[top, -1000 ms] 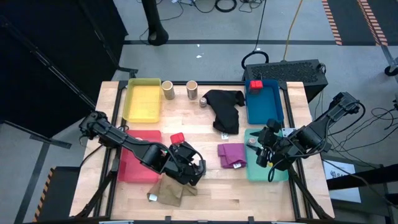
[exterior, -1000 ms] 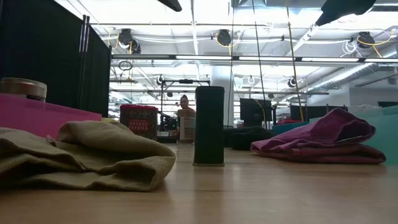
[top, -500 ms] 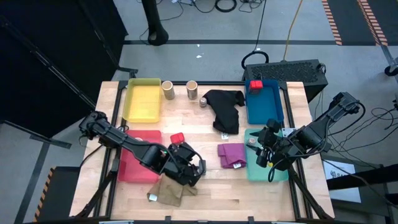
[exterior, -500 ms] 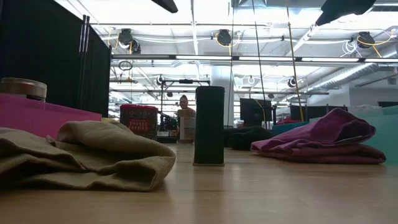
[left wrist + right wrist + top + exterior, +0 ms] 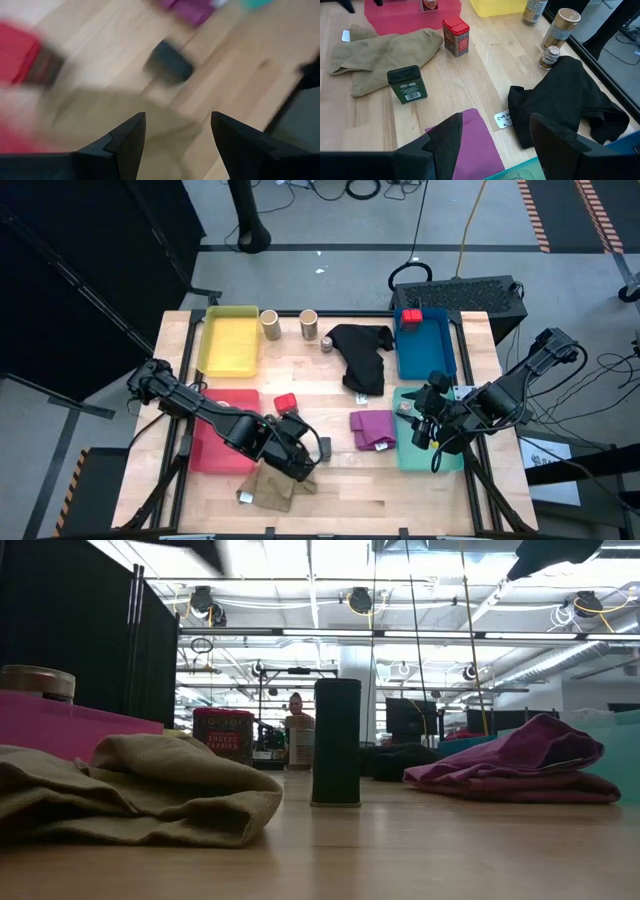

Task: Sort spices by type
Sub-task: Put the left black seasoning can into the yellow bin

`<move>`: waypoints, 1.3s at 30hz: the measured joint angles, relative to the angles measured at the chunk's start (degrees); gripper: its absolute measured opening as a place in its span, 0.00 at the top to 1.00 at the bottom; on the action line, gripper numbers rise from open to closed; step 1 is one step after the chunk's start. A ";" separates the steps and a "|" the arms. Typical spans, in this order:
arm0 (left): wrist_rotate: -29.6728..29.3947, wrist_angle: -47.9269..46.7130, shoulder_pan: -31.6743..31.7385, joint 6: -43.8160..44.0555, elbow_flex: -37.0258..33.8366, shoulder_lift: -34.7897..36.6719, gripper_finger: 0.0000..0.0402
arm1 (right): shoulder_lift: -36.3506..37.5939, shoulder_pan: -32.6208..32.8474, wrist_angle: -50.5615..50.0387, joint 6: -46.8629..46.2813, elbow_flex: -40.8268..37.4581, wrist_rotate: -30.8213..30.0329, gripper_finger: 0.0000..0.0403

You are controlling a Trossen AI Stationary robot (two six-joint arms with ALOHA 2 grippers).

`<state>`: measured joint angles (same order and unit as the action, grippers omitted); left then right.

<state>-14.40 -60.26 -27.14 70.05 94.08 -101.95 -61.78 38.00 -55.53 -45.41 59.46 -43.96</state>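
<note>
A dark grey block [image 5: 325, 446] [image 5: 167, 62] stands upright on the wood between the khaki cloth [image 5: 270, 488] and the purple cloth [image 5: 372, 428]. My left gripper [image 5: 298, 463] [image 5: 177, 117] hovers open just to the block's left, over the khaki cloth's edge, holding nothing. A red box [image 5: 285, 401] stands by the red tray [image 5: 215, 450]. Two tan cylinders [image 5: 270, 323] [image 5: 309, 323] and a small grey jar [image 5: 327, 342] stand at the far side. Another red box [image 5: 411, 315] sits in the blue tray [image 5: 425, 350]. My right gripper [image 5: 420, 428] [image 5: 495, 117] waits open over the teal tray [image 5: 430, 450].
A black cloth [image 5: 362, 355] lies at the middle far side, and a yellow tray [image 5: 230, 340] at the far left. A small jar [image 5: 405, 408] sits in the teal tray, and another jar [image 5: 35, 680] in the red tray. Bare wood shows along the near edge.
My left gripper has tipped further down and swung a little toward the table's left, over the khaki cloth. This uncovers the dark grey block in the high view. The block has stayed where it was.
</note>
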 joint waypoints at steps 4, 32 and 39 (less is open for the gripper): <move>7.28 -11.00 -0.07 6.88 0.00 0.02 0.43 | 0.00 -0.02 0.00 0.04 0.00 -0.59 0.47; 7.88 -29.69 -19.88 34.17 -6.39 15.86 0.43 | -0.02 -0.13 0.48 -0.22 0.00 -2.57 0.47; 13.61 -29.72 -25.19 50.20 -18.94 22.76 0.43 | -0.02 -0.13 0.55 -0.02 0.00 -2.58 0.47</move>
<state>-0.78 -89.97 -52.33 120.25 75.14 -79.19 -61.80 37.87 -54.98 -45.43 59.46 -46.54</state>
